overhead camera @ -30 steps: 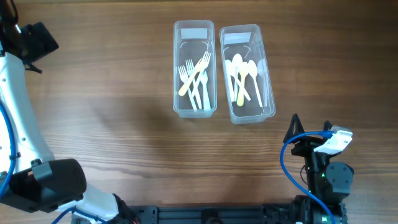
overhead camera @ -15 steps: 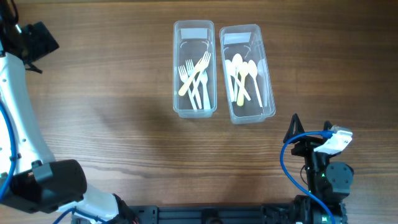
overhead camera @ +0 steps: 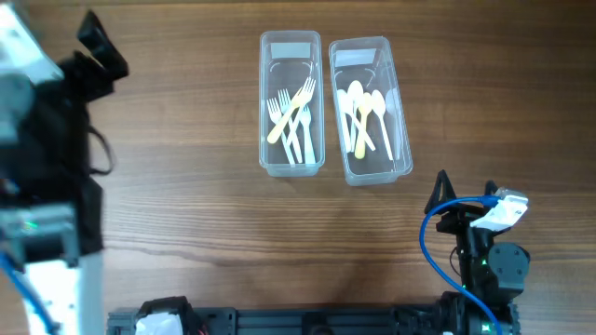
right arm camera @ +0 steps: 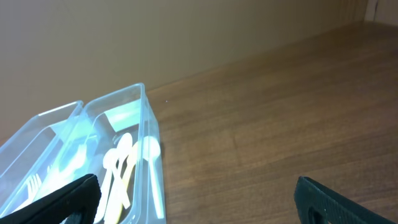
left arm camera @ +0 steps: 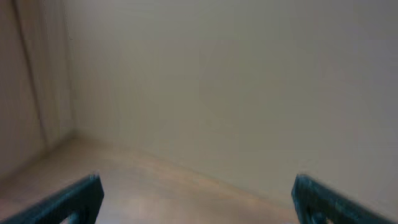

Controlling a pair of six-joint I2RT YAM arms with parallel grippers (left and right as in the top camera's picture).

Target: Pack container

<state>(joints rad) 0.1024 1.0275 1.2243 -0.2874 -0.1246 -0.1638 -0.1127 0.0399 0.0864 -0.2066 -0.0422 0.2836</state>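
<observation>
Left arm [overhead camera: 42, 140] has risen, blurred; left gripper [left arm camera: 198, 202] and right gripper [right arm camera: 198, 199] apparently spread, empty.

fork container [overhead camera: 291, 70] beside spoon container [overhead camera: 358, 63] mid-table, open table [overhead camera: 186, 195] around both, left arm [overhead camera: 47, 158] overhanging left edge

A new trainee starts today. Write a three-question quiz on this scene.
1. True or false: the forks and spoons share one bin.
2. Seen from overhead, the spoons' bin is: A) left of the forks B) right of the forks.
3. Fill in: the left gripper and right gripper are both ____.
Key: 1 false; 2 B; 3 open.
</observation>
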